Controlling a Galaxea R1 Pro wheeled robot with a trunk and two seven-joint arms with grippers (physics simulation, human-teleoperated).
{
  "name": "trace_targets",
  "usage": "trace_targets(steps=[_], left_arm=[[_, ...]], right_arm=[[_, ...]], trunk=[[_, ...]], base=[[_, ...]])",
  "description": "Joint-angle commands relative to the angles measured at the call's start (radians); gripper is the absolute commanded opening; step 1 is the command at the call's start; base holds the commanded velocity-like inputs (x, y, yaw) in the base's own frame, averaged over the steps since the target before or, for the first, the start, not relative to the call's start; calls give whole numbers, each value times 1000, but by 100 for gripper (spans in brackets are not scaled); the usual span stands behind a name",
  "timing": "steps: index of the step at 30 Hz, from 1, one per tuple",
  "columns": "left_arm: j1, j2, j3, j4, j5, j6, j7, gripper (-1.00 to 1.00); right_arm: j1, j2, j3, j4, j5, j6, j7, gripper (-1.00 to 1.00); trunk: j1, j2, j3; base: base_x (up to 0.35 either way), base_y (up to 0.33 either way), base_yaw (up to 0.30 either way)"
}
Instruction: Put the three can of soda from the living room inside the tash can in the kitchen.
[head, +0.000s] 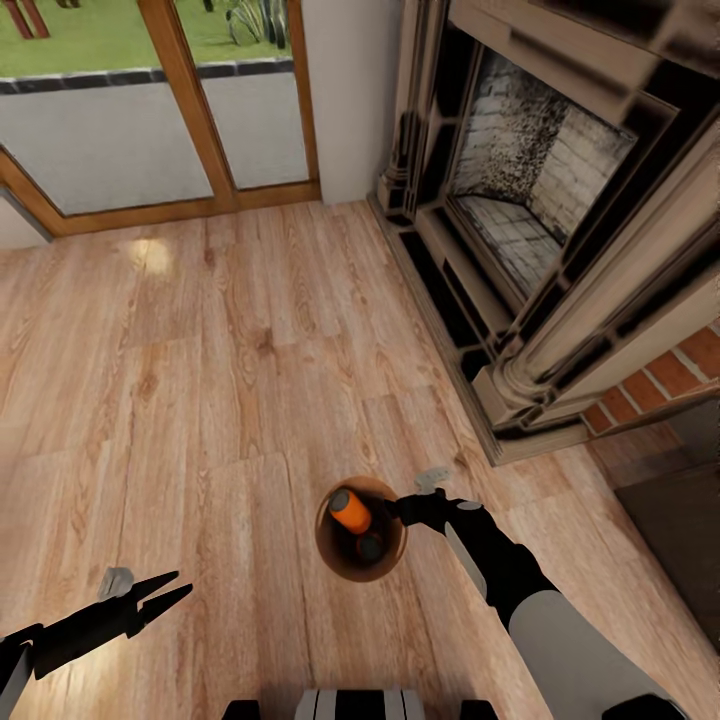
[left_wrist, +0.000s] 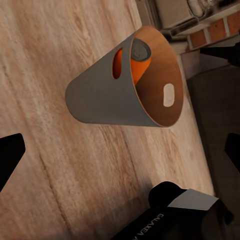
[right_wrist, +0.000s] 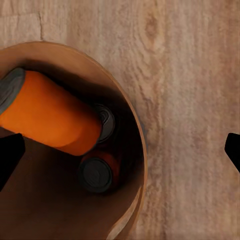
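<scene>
While my right tool (head: 408, 507) is wide open over the round brown bin's (head: 330, 560) rim, orange soda cans (right_wrist: 52, 117) inside, the bin stands on the floor; left tool (head: 172, 590) spread.

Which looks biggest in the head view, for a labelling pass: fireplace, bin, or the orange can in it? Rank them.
1. Fireplace, by far the largest.
2. Brown bin, much smaller.
3. Orange can leaning inside the bin, smallest.
The fireplace lies farther from the camera yet looks largest, so the order is safe.
</scene>
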Motion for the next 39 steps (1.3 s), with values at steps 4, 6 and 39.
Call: trace_targets(steps=[4,6,39], left_arm=[[0,0,0,0,0,0,0,100],[0,0,0,-1,0,0,0,100],[0,0,0,0,0,1,1,100]], right_arm=[[0,0,3,0,0,0,0,100],[0,0,4,0,0,0,0,100],[0,0,5,0,0,0,-1,100]], trunk=[[-15,28,14],[-23,42,20],[-150,273,124]], base=[[0,0,0],[0,0,0],[0,0,0]])
